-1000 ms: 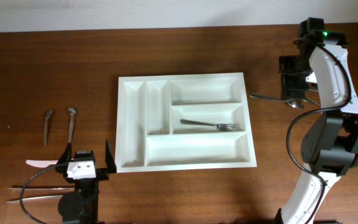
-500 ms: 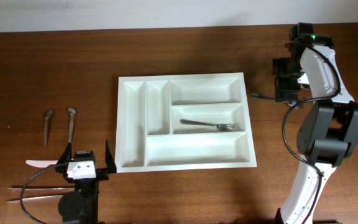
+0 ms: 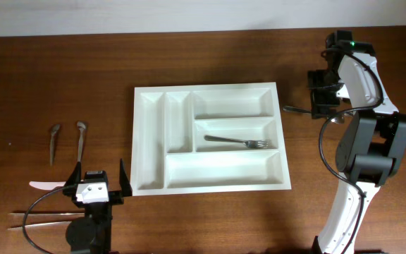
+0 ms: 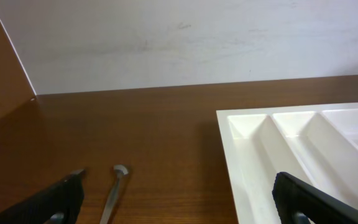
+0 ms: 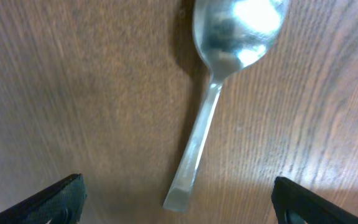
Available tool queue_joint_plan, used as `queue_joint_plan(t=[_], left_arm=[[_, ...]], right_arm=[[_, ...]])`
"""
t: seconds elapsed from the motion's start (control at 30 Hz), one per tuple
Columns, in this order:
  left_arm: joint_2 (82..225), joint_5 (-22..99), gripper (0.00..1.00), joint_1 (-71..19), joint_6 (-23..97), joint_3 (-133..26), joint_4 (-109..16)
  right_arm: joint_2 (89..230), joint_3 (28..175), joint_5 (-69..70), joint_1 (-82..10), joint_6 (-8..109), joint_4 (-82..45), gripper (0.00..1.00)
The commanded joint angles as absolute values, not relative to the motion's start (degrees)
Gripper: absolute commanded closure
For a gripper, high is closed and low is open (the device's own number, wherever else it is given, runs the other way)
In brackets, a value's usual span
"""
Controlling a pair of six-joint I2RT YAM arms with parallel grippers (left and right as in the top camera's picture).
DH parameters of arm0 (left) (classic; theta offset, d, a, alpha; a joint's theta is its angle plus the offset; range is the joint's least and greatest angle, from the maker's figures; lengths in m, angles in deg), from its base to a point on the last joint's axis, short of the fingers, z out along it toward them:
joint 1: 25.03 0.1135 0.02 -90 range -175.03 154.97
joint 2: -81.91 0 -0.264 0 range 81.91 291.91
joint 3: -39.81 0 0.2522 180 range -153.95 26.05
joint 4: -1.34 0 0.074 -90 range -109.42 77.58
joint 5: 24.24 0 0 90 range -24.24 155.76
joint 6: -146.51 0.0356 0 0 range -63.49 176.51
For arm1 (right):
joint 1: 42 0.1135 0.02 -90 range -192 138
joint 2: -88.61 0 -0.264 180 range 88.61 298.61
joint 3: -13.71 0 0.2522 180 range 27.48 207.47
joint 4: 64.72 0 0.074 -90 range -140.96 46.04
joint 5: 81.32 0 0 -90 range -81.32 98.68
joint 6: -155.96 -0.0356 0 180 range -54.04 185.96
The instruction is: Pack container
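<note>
The container (image 3: 138,141) is a big white compartment tray in the middle of the table. A metal fork (image 3: 238,142) lies in its middle crosswise compartment. My right gripper (image 3: 324,93) hangs open over the table to the right of the tray. In the right wrist view a metal spoon (image 5: 229,56) lies flat on the wood, its handle end between the wide-apart fingers of my right gripper (image 5: 178,198), untouched. My left gripper (image 3: 98,178) stands open at the tray's front left corner, holding nothing. The left wrist view shows the left gripper (image 4: 180,196) between a spoon (image 4: 114,190) and the container (image 4: 247,162).
Left of the tray lie two small spoons (image 3: 54,141) (image 3: 81,137), a white knife (image 3: 46,185) and long thin utensils (image 3: 37,219) near the front edge. The right arm's base (image 3: 372,162) stands at the table's right side.
My right gripper has moved down over the spoon, and its jaws have widened slightly. The spoon, the fork and the left arm have not moved.
</note>
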State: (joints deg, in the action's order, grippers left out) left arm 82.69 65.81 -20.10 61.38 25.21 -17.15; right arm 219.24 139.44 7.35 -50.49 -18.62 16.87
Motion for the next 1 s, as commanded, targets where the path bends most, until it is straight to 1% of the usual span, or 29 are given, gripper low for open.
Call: queue_joint_plan(t=[0.0, 0.07, 0.33, 0.6, 0.97], left_arm=[[82.3, 66.0, 0.01, -20.4, 61.0, 25.6, -17.2], [82.3, 66.0, 0.01, -20.4, 61.0, 25.6, -17.2], [82.3, 66.0, 0.01, -20.4, 61.0, 25.6, -17.2], [82.3, 66.0, 0.01, -20.4, 61.0, 25.6, -17.2], [82.3, 66.0, 0.01, -20.4, 61.0, 25.6, -17.2]], right_arm=[[220.2, 139.7, 11.1, -50.8, -18.3, 17.6, 0.02], [220.2, 139.7, 11.6, -50.8, -18.3, 17.6, 0.00], [220.2, 135.3, 11.8, -50.8, -18.3, 14.3, 0.01], [220.2, 133.1, 9.3, -50.8, -18.2, 10.7, 0.01], [220.3, 129.4, 8.9, -50.8, -18.3, 8.8, 0.01]])
